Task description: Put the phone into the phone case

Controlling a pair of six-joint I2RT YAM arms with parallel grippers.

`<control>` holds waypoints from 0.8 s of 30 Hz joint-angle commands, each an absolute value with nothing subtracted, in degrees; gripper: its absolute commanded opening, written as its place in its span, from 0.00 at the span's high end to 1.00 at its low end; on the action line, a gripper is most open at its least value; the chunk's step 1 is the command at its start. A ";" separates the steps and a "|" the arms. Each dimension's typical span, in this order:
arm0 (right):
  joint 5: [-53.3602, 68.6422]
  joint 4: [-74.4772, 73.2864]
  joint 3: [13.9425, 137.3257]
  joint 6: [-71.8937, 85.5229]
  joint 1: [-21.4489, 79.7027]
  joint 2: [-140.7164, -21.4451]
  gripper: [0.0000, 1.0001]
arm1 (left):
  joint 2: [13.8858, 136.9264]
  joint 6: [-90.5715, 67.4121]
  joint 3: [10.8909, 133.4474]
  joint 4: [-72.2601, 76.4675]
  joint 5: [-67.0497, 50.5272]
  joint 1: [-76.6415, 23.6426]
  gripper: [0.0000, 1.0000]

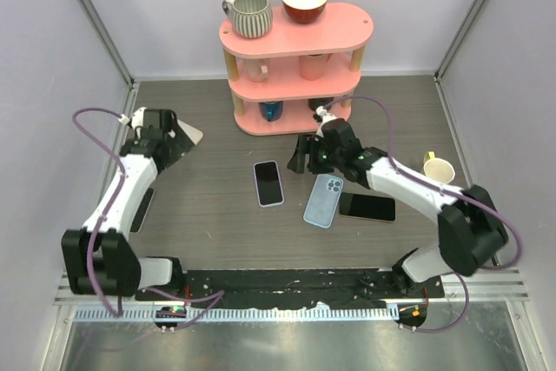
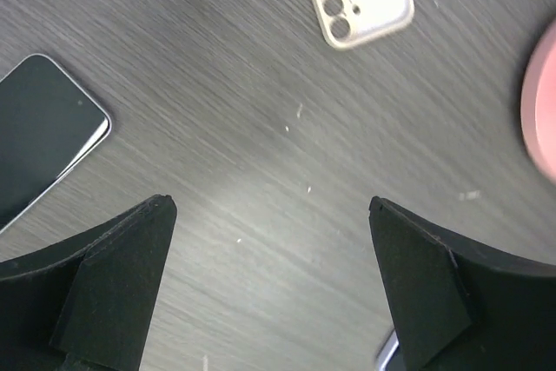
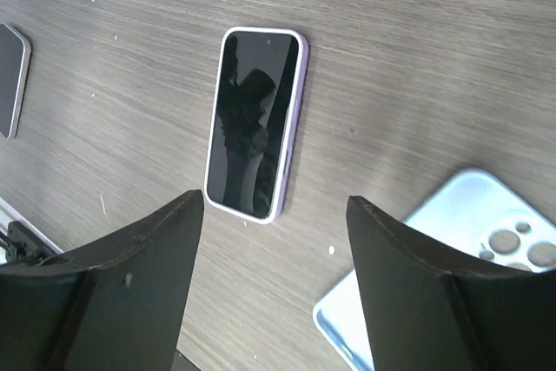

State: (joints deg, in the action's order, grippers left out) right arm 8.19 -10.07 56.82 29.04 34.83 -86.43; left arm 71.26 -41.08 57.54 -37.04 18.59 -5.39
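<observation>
My right gripper (image 3: 274, 200) hangs released over the counter (image 3: 417, 58), the lilac-edged phone (image 3: 256, 122) lying flat nearby; the blue phone case (image 3: 452, 228) beside it is partly hidden by my finger. My left gripper (image 2: 270, 203) gapes empty

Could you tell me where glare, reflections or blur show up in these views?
Right wrist: the purple-edged phone screen mirrors a dark silhouette. Left wrist: a pale sheen on the table; the pink shelf edge is blurred. Top external: the left gripper is blurred; glare on the metal at the bottom edge.
</observation>
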 commanded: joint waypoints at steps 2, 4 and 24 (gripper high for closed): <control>5.10 -8.17 49.40 28.12 35.07 -76.30 0.25 | 83.30 -50.35 67.22 -35.68 14.50 2.02 0.05; 6.14 -8.17 47.47 27.95 35.16 -72.96 0.25 | 88.99 -53.25 71.26 -36.29 17.48 2.29 0.10; 7.82 -11.34 48.25 23.29 35.16 -70.93 0.26 | 118.84 -65.55 101.26 -50.09 29.42 2.37 0.30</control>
